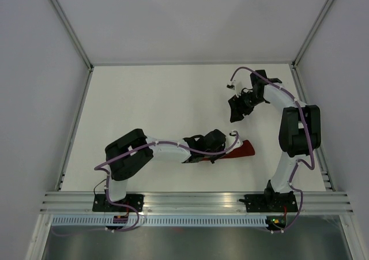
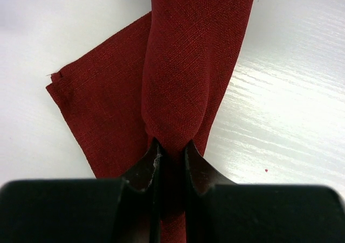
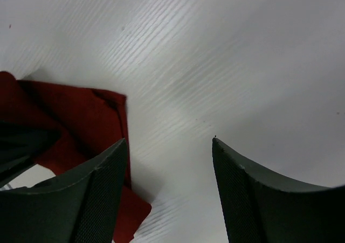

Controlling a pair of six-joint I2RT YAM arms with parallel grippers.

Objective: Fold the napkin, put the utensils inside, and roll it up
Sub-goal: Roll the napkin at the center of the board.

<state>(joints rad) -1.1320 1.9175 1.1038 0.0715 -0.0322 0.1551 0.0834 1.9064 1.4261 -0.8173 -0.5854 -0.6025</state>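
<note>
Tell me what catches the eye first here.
The dark red napkin, gathered into a narrow roll on the white table, stands out near the front centre. The left gripper is clamped on it, while the right gripper hangs open and empty toward the far right.

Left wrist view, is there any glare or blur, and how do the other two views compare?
Left wrist view: napkin weave sharp, streaky glare on the table beside it, left fingers pinching it dark with little detail. Right wrist view: right fingers sharp, napkin in shade. Top external view: flat, even light, faint shadows.
</note>
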